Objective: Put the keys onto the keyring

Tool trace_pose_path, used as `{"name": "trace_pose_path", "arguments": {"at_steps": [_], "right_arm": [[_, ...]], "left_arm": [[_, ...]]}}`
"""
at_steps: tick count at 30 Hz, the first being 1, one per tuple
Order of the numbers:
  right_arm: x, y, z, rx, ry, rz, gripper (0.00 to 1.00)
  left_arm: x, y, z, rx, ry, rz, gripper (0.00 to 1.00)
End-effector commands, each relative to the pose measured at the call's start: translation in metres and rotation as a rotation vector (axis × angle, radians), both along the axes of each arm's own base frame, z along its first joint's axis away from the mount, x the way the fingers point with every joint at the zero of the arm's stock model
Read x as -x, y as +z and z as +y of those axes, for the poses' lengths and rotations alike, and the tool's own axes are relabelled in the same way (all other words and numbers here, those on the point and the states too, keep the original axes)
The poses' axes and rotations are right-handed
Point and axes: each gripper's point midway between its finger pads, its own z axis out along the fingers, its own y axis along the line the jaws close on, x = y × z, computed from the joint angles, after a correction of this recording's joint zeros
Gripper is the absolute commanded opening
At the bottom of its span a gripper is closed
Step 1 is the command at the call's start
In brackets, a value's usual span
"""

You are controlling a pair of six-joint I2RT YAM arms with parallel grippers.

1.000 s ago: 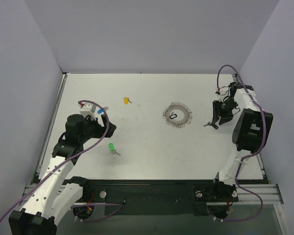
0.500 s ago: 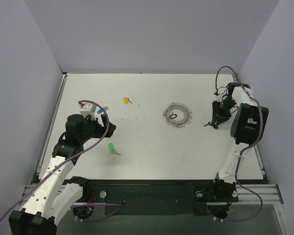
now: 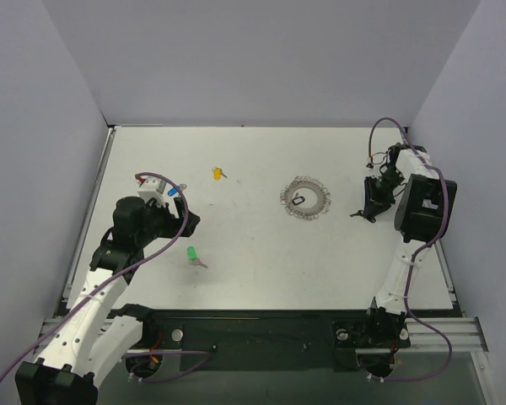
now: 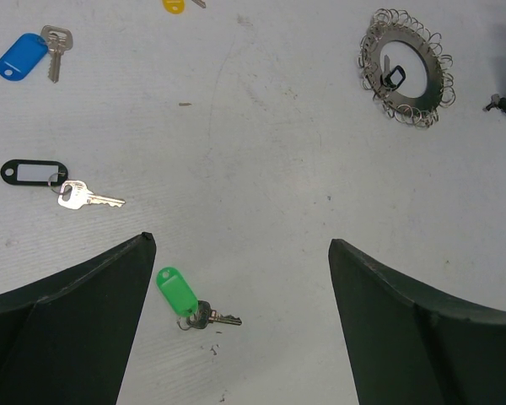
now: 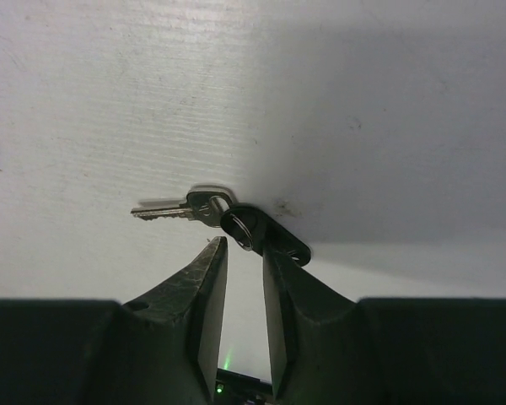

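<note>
White table point(image 3: 253, 270) seen from above, boxed in by pale lavender walls point(image 3: 253, 59) at the back and both sides. Near the right edge, close to the side wall, the right gripper point(image 5: 243, 246) points down at a black-tagged key point(image 5: 266, 236) lying flat. Its jaws are drawn in to a slim gap with the tips at the tag; whether they pinch it cannot be told.

Left of that, apart, the keyring point(image 3: 324, 199) lies flat with another black key point(image 4: 392, 78) inside its opening.

Over the left half, the left gripper point(image 4: 240, 245) hangs with jaws spread wide, holding nothing. A green-tagged key point(image 4: 177, 291) lies on the table well below the level of its fingers. A blue-tagged key point(image 4: 21, 57) and a labelled black-tagged key point(image 4: 34, 173) lie nearer the left edge, a yellow-tagged key point(image 3: 217, 173) farther back. Bare surface stretches between the green-tagged key and the keyring.
</note>
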Motion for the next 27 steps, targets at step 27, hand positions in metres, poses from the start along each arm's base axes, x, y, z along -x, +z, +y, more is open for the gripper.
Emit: {"name": "trace_pose_path", "arguments": {"at_steps": [27], "right_arm": [[0.0036, 0.0080, 0.0037, -0.032, -0.004, 0.033, 0.00]], "left_arm": [[-0.0077, 0.0212, -0.0053, 0.016, -0.020, -0.066, 0.95]]}}
